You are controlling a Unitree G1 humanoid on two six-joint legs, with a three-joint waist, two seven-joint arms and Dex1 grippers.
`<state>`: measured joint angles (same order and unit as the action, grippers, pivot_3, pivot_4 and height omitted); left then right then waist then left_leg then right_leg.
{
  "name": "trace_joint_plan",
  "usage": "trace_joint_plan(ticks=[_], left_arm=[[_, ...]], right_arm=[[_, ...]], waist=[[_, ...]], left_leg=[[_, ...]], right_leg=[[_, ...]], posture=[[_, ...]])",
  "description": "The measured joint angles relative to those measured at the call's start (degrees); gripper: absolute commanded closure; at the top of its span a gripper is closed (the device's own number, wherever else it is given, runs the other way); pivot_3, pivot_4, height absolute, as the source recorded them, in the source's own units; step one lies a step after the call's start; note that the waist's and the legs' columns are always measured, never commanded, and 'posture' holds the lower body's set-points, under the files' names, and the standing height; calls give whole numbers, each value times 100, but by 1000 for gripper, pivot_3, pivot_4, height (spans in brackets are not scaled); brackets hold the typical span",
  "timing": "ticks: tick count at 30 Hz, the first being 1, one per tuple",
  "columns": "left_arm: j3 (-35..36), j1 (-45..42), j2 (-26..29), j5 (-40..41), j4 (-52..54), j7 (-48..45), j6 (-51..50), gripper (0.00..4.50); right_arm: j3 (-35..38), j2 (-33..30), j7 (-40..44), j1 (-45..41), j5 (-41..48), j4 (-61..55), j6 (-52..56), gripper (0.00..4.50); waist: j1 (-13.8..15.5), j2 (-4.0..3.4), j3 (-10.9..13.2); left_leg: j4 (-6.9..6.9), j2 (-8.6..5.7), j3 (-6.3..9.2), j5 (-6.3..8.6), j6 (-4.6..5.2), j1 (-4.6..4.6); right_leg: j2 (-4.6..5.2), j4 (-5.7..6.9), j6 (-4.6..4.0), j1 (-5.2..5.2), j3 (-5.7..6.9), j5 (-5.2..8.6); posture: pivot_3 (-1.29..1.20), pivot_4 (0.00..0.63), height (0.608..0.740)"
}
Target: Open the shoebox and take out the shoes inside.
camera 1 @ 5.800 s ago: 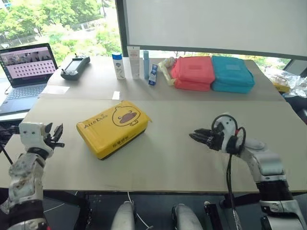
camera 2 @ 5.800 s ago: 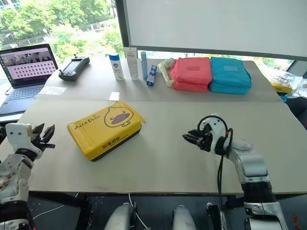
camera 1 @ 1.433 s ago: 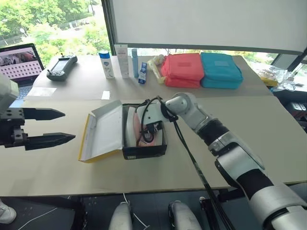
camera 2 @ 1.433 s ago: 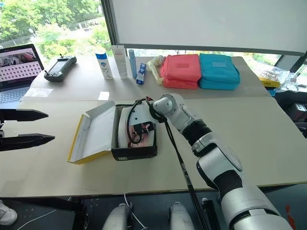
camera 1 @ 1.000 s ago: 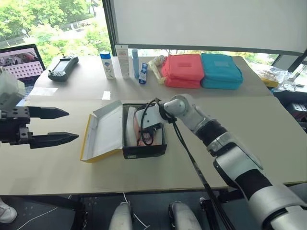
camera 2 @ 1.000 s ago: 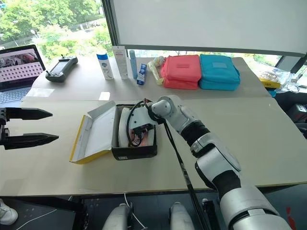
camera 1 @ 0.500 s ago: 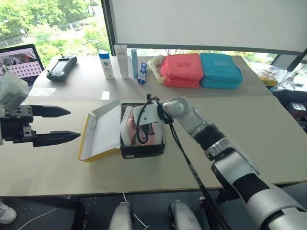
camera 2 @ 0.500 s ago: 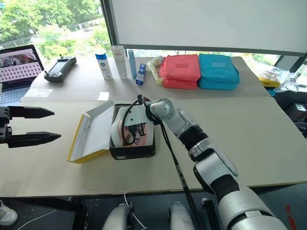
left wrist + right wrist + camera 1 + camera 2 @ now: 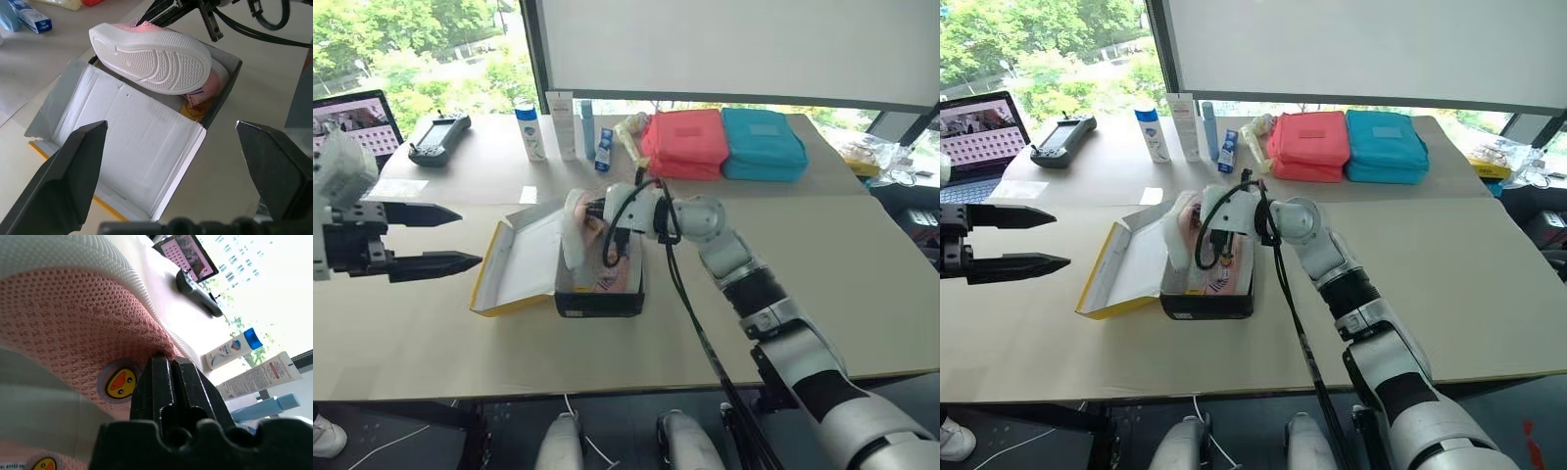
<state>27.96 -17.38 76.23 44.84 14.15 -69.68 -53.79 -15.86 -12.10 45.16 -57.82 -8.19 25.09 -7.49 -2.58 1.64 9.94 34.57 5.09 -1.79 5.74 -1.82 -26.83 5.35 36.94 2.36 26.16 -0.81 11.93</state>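
Left wrist view: my right tool (image 9: pixel 161 14) pinches one shoe (image 9: pixel 151 58) above the shoebox (image 9: pixel 132 147); next, clear its wall; left tool (image 9: pixel 435 238) gapes empty.

Raised shoe (image 9: pixel 576 229) hides much of second shoe (image 9: pixel 619 272)

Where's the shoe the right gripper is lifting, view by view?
Left eye view: lifted shoe above the shoebox, centre-left.
Right eye view: same.
Left wrist view: white sole up top.
Right wrist view: pink mesh in the right gripper.
Shared landmark: blue-capped white bottle.
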Motion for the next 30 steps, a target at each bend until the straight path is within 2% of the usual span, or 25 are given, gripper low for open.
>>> trace_joint_plan(ticks=[4, 7, 11, 14, 18, 19, 21, 25, 30], left_arm=[[-442, -225, -2, -33, -114, -19, 147, 0], [-722, -481, -44, -87, -198, -6, 268, 0], [-965, -758, -103, -153, -291, -5, 385, 0], [-1117, -745, -154, -328, -382, -2, 558, 0], [-1192, -724, -295, -413, -365, 16, 698, 0], [-1204, -704, -354, -419, -348, 29, 719, 0], [-1205, -640, -398, -415, -284, 55, 714, 0], [-1170, -468, -416, -399, -152, 105, 687, 0], [-979, -240, -441, -386, -31, 172, 590, 0]], right_arm=[[754, 94, 167, -364, 1113, -316, 1547, 4481], [1294, -386, 247, -1287, 1668, 150, 2392, 4481], [1281, -2037, 457, -2577, 1127, 1940, 1581, 4481], [1200, -2793, 324, -3115, 600, 3034, 878, 4481], [689, -3134, 363, -3251, -120, 3695, 14, 4481], [318, -3303, 594, -3222, -492, 3853, -622, 4481], [-110, -3542, 1197, -3114, -906, 3925, -1231, 4481], [-439, -3666, 2060, -2948, -1304, 4267, -1267, 4481], [-498, -3384, 2739, -2900, -1318, 4285, -1015, 4481]], waist=[[14, 0, 0], [43, -2, 3], [192, -3, 6], [165, -3, 6], [-51, -4, 6], [-106, -13, 12], [-147, -17, 14], [-169, -32, 25], [-179, -43, 33]], left_leg=[[0, 0, 0, 0, 1, -2], [2, 0, 0, 0, 0, -7], [-10, -6, 0, 3, -4, -18], [-40, -11, -8, 2, -3, -19], [-49, -10, -9, -14, 24, -12], [-56, -10, -8, -22, 37, -13], [-60, -11, -8, -23, 38, -12], [-56, -12, -9, -24, 39, -12], [-44, -12, -7, -24, 36, 13]], right_leg=[[-1, 5, 10, 2, -1, -8], [1, 3, -8, 3, 0, 5], [10, -34, -4, 5, 3, 10], [14, -72, -6, 8, 0, 5], [7, -65, 19, 12, -9, -16], [7, -64, 24, 14, -10, -18], [5, -62, 26, 13, -12, -14], [6, -60, 25, 13, -19, -16], [3, -5, 31, 14, -22, 4]], posture=[[0, 150, 724], [0, 150, 724], [0, 150, 724], [0, 150, 724], [0, 150, 724], [0, 150, 724], [0, 150, 724], [0, 150, 724], [0, 150, 724]])
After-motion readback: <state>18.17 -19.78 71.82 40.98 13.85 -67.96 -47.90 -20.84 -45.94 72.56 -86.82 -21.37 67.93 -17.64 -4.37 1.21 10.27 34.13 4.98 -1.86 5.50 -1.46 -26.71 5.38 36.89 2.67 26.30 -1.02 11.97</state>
